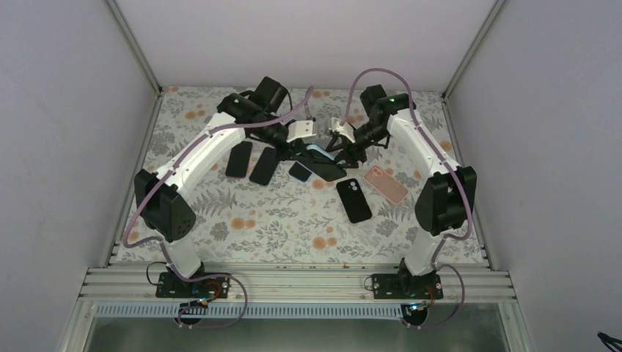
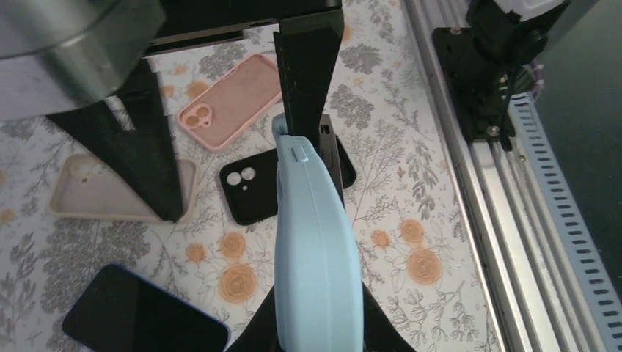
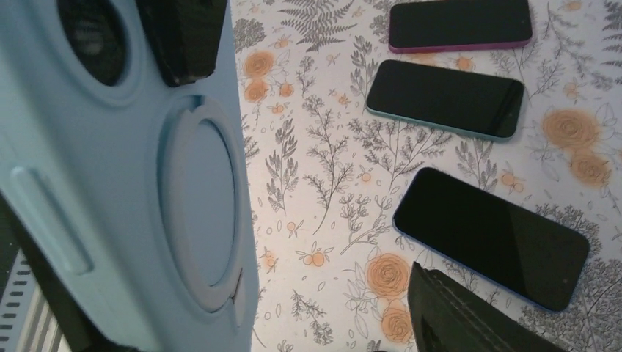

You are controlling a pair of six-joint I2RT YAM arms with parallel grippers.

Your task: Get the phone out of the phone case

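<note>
A light blue phone case (image 2: 315, 242) is held up above the floral table, edge-on in the left wrist view. My left gripper (image 2: 317, 326) is shut on its lower part, with a black finger on each side. The case's back, with its ring and camera hole, fills the left of the right wrist view (image 3: 125, 176). My right gripper (image 3: 279, 308) is open wide. One of its fingers (image 2: 308, 73) touches the case's top end and the other (image 2: 139, 161) stands well apart. I cannot tell whether a phone is in the case. Both grippers meet at the table's middle back (image 1: 323, 149).
Three bare dark phones (image 3: 490, 236) (image 3: 445, 97) (image 3: 460, 22) lie on the table. A black case (image 2: 253, 191), a pink case (image 2: 235, 99) and a beige case (image 2: 81, 191) lie below the grippers. The aluminium rail (image 2: 499, 220) runs along the near edge.
</note>
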